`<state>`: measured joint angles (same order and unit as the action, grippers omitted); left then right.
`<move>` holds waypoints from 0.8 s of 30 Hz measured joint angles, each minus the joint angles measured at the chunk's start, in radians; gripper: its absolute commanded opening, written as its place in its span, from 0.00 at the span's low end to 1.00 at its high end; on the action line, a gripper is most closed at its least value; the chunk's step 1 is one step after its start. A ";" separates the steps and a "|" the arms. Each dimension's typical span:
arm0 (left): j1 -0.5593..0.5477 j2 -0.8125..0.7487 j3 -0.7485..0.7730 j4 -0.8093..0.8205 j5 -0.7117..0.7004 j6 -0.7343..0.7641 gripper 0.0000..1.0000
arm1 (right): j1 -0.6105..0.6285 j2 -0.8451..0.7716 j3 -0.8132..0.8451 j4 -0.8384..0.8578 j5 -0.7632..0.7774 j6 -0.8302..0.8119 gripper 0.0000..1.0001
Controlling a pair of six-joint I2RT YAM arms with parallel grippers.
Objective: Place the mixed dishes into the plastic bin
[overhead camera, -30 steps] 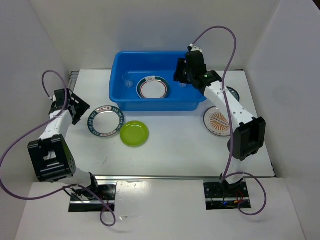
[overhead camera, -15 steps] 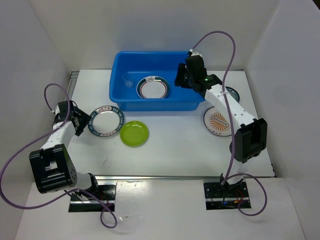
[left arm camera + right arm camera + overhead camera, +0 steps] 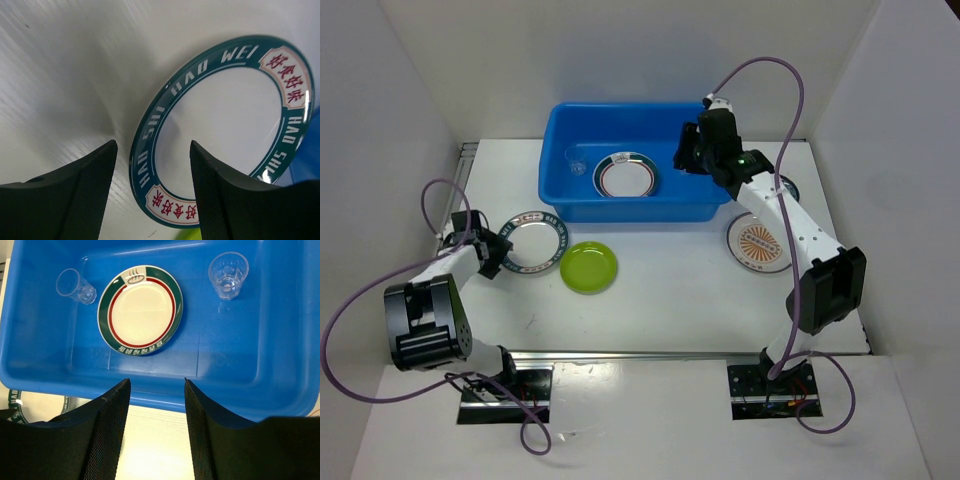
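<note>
White-linked left arm [image 3: 445, 268] and right arm [image 3: 790, 222]: blocky black joint housings [image 3: 420, 325], purple cables [image 3: 760, 65], black textured fingers [image 3: 85, 200], green indicator light [image 3: 741, 157].

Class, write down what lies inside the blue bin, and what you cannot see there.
Inside the blue bin: a green-and-red-rimmed plate, a clear left cup and a clear right cup. From overhead, the right arm covers the right cup.

Pretty clearly a robotics lab test cell, not anyone's kitchen. Plain white panels [image 3: 410, 80] box in a white table [image 3: 660, 310]. The left arm [image 3: 420, 325] and right arm [image 3: 790, 225] are bolted to metal plates [image 3: 540, 380] at the near edge, and purple cables [image 3: 760, 63] loop all over. The homey stuff, like a blue tub [image 3: 640, 208] and a lime-green plate [image 3: 590, 267], just sits on the tabletop.
</note>
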<state>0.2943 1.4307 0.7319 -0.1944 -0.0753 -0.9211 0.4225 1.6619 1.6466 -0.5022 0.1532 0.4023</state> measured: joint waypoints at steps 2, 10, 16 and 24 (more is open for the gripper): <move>-0.027 0.024 -0.010 0.010 -0.005 -0.015 0.68 | 0.000 -0.002 -0.002 0.000 0.008 0.000 0.53; -0.075 0.035 -0.061 0.099 -0.035 -0.080 0.48 | 0.000 -0.020 -0.003 -0.009 0.040 -0.005 0.53; -0.074 0.006 -0.124 0.163 -0.053 -0.127 0.21 | 0.000 -0.037 -0.003 -0.018 0.058 -0.011 0.53; -0.084 -0.050 -0.158 0.220 -0.034 -0.196 0.00 | 0.000 -0.064 -0.005 -0.026 0.071 -0.020 0.53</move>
<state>0.2104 1.3804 0.5743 0.0254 -0.1089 -1.1175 0.4225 1.5982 1.6421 -0.5278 0.2241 0.3824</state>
